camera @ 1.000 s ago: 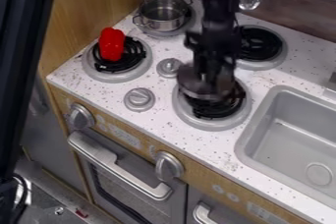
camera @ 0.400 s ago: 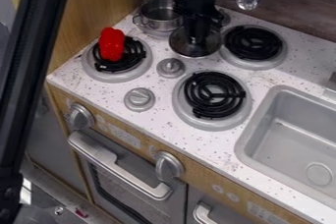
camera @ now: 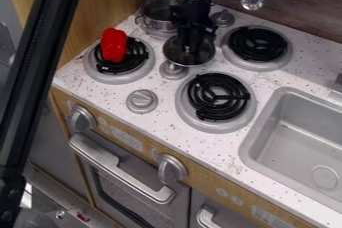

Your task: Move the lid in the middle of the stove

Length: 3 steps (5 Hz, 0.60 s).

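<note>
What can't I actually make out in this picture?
In the camera view:
- Fingertips of the gripper: dark against the dark lid.
- Inside of the pot: partly behind the arm.
- The sink: cut off by the right edge.
- Print on the oven's front: too small.

A toy kitchen, with stove burners (camera: 219,97), oven door (camera: 127,187) and sink (camera: 297,139).

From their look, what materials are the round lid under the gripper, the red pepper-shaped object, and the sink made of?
The round, shiny lid looks like glass or polished metal; its dark, reflective face leaves this open. The glossy red pepper-shaped object is probably plastic, judging by its even, bright colour. The grey rectangular sink seems to be smooth, matte plastic, since it shows only soft shading.
</note>
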Each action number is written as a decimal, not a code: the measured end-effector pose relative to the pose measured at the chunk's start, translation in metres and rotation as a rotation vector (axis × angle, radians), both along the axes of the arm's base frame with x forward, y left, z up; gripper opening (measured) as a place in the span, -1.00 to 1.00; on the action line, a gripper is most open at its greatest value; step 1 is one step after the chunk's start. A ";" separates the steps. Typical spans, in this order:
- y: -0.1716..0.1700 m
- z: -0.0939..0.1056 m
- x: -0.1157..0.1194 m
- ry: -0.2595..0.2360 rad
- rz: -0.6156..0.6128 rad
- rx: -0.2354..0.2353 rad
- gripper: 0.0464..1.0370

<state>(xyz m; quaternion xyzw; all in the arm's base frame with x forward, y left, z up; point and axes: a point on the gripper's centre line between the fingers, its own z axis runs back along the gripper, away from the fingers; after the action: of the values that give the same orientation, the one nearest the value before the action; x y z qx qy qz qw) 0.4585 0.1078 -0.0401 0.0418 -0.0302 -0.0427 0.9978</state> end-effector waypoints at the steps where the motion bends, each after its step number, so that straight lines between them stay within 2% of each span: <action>1: 0.001 -0.002 -0.013 0.038 0.008 -0.008 -0.47; 2: -0.002 -0.002 -0.018 0.048 0.003 -0.031 0.14; 3: -0.008 0.039 -0.019 -0.022 -0.005 -0.044 0.73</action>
<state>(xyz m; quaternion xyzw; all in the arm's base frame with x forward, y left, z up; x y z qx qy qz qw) 0.4396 0.0994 -0.0012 0.0203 -0.0422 -0.0443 0.9979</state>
